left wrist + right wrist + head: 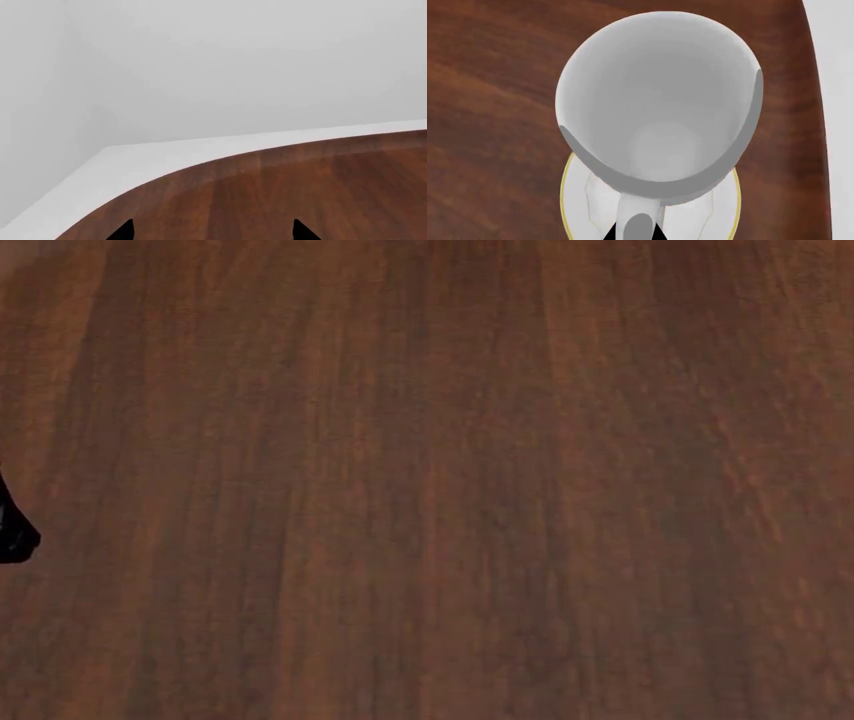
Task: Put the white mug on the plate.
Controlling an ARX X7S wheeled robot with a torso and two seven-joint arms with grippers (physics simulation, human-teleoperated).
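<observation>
the white mug (657,100) fills the right wrist view, seen straight down its open mouth: a smooth, matte, plain white cylinder with a thick rounded rim and a paler disc at its bottom. its handle (639,220) runs from the wall toward the camera, and two dark tips of the right gripper (632,234) show on either side of that handle, so the jaws look clenched on it, though only their points are visible. under the mug lies the plate (579,200), white with a thin gold rim and faint faceted lines on its face. the mug sits over the plate's middle; whether its base touches the plate or hangs just above it cannot be told. the plate rests on the table (487,100), a dark reddish wood with long streaky grain and a soft sheen. beyond the mug, on one side, the table's curved edge is near, with pale grey floor (837,100) past it.

in the left wrist view the left gripper (212,231) shows only as two black pointed fingertips (124,231) set well apart with bare wood between them, so it is released and holding nothing. ahead of it the table's rounded corner curves away, bordered by a white band of floor and plain grey walls (233,65).

the head view shows only bare wood grain, with a sliver of black arm (14,525) at its left edge.
</observation>
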